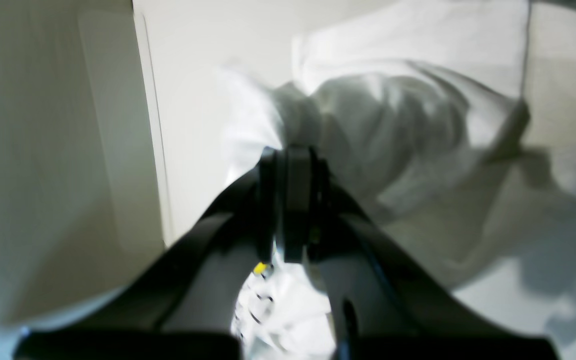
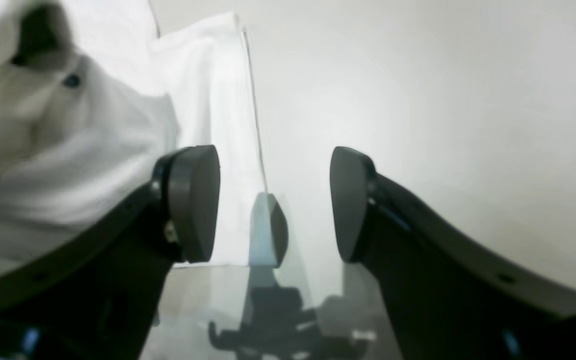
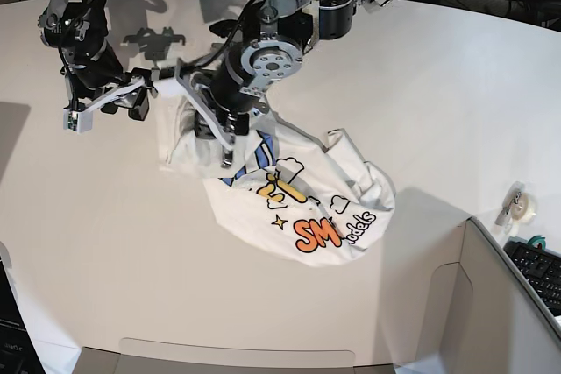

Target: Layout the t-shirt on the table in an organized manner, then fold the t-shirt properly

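- Left pincer (image 3: pixel 213 136) is clamped tight on a bunched fold of the crumpled white printed cotton t-shirt (image 3: pixel 302 208), mid smooth white worktop (image 3: pixel 438 85).
- Right pincer (image 3: pixel 110 102) gapes wide, holding nothing, just left of it.

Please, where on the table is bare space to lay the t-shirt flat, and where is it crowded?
The table is bare between the t-shirt and the tape roll, and in front of the shirt toward the near edge. Crowded: the far left, where the right gripper and left gripper work.
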Controlling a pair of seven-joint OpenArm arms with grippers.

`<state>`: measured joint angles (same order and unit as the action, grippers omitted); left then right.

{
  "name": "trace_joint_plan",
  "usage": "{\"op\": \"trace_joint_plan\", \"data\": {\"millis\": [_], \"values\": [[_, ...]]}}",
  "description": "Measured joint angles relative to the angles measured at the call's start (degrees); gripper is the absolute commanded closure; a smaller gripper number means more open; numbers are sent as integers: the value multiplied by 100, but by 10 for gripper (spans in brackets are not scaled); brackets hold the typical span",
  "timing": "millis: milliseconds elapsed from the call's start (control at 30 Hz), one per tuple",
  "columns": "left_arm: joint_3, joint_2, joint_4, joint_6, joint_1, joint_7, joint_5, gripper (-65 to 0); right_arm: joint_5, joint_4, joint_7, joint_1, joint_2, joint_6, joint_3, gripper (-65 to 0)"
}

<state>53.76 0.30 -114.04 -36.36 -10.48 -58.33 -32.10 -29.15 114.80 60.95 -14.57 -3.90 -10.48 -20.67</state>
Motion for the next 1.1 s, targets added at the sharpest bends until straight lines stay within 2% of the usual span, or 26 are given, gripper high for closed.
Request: {"op": "trace_joint_plan", "data": {"millis": [200,367,533,667,933,1033,1100], "values": [[-1161,-15,-299,170,540,-48,-153,-2,2,-7,31,199,83,2,39,-345],[-1445,2,-302,142,1143,52,-26,-2,7,-11,44,348,452,0,210,-345],[-1478,-15,-302,170,1604,525,-46,-2,4,-11,-2,518,686,0,896,-345],[-1902,46,-302,837,1576,699,-76,-2,-17,-87,17,507,678,0,1375,-345],[-2551,20,-302,809,1770,728,-7,-4,-28,-1307,-96,487,645,9,1412,-343],[-2645,0,-352,846,1893,629,-50,-23,-90,-1589,-188,636,647,-9,1432,-305],[-2645,2,-354,833,1954,634,-42,-69,-122,-1849,-304,754,647,-28,1443,-228]]}}
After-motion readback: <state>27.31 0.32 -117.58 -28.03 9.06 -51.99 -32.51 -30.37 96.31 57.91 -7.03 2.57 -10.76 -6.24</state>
